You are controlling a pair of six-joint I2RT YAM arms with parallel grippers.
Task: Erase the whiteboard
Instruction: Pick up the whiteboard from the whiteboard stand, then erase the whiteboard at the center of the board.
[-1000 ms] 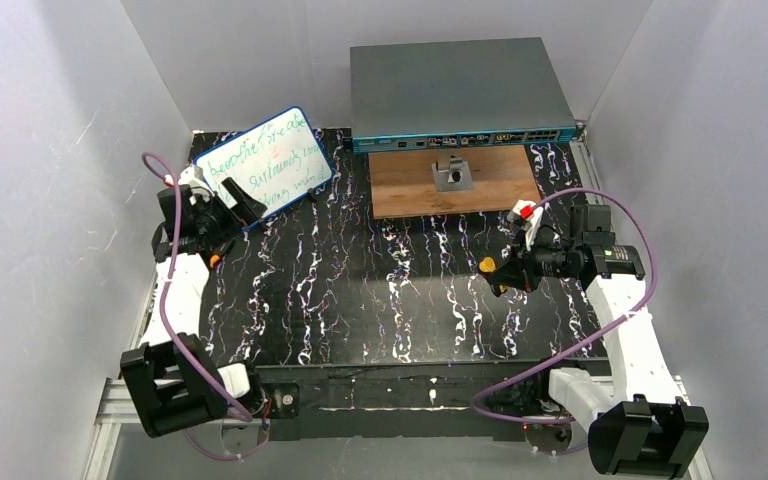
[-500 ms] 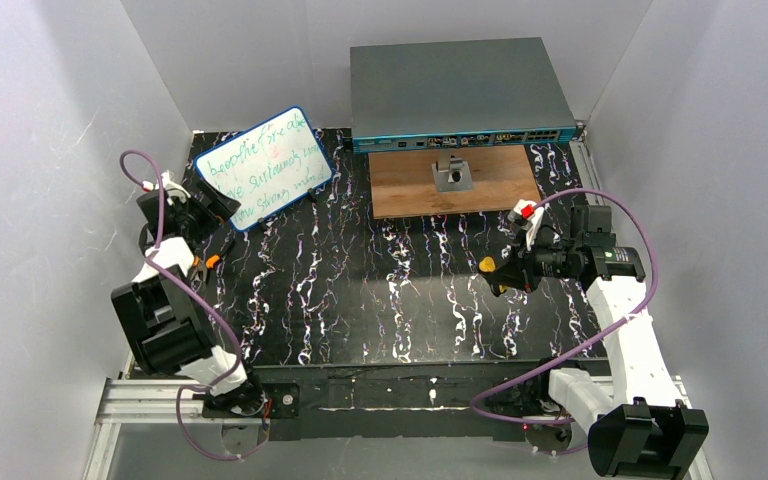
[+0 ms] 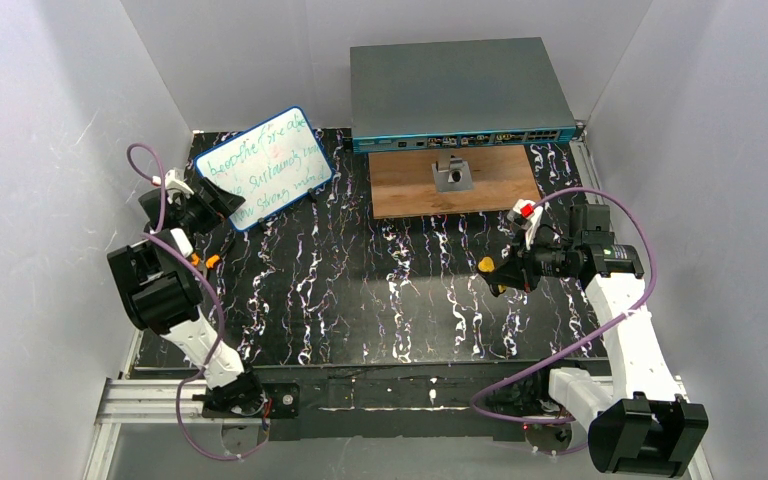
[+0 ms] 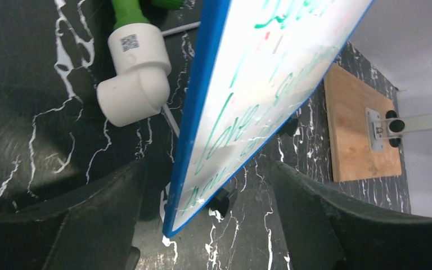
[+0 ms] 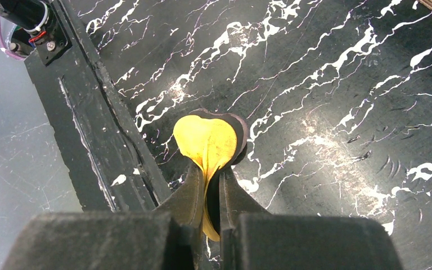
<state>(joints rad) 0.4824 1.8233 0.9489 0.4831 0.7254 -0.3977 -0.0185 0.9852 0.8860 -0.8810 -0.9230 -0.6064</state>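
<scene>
Left wrist view: the whiteboard (image 4: 242,118), tilted on edge, stands between the left pincer's (image 4: 205,169) spread fingers; right wrist view: the right pincer (image 5: 212,173) pinches a yellow pad (image 5: 208,138).

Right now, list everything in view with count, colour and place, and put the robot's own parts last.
whiteboard: one, white, blue rim, green handwriting, far left of the table, tilted.
pipe elbow: one, white with a green piece, on the table beside the whiteboard.
network switch: one, grey, far centre, ports facing the arms.
wooden board: one, brown, flat in front of the switch.
metal bracket: one, silver, on the wooden board.
yellow pad: one, dark backing, right of centre.
table: one, black, white veining.
left gripper: one, black, open, jaws either side of the whiteboard's edge.
right gripper: one, black, shut on the yellow pad.
</scene>
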